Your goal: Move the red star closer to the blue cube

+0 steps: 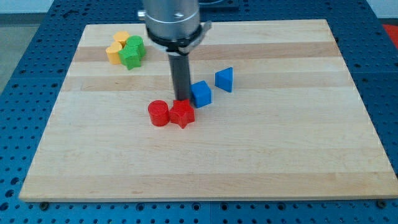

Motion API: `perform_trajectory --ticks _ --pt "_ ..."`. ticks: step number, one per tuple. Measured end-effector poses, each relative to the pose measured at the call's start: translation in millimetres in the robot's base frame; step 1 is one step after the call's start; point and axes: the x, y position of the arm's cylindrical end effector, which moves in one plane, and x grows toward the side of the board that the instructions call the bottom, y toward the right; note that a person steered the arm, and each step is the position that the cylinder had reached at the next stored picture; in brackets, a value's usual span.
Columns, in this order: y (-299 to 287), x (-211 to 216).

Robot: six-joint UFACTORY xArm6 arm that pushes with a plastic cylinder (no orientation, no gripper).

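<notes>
The red star (182, 114) lies near the middle of the wooden board (205, 155), touching or almost touching the blue cube (201, 93), which sits just up and to its right. My tip (182, 99) is right behind the star, at its upper edge and close to the cube's left side. A red cylinder (158, 113) stands against the star's left side.
A blue triangular block (224, 79) lies to the right of the cube. At the view's top left, a green block (132, 51) sits beside two orange-yellow blocks (116, 48). The board rests on a blue perforated table (18, 93).
</notes>
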Motion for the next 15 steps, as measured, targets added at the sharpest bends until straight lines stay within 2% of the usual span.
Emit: perform_trajectory --ticks 2,3,4,5,6,7,8,10,15 --pt "47 -4" --pt "50 -4" --pt "53 22" --pt "47 85" --pt "-25 102" --pt "-91 71" --pt "-106 51" --pt "-46 48" --pt "28 35"
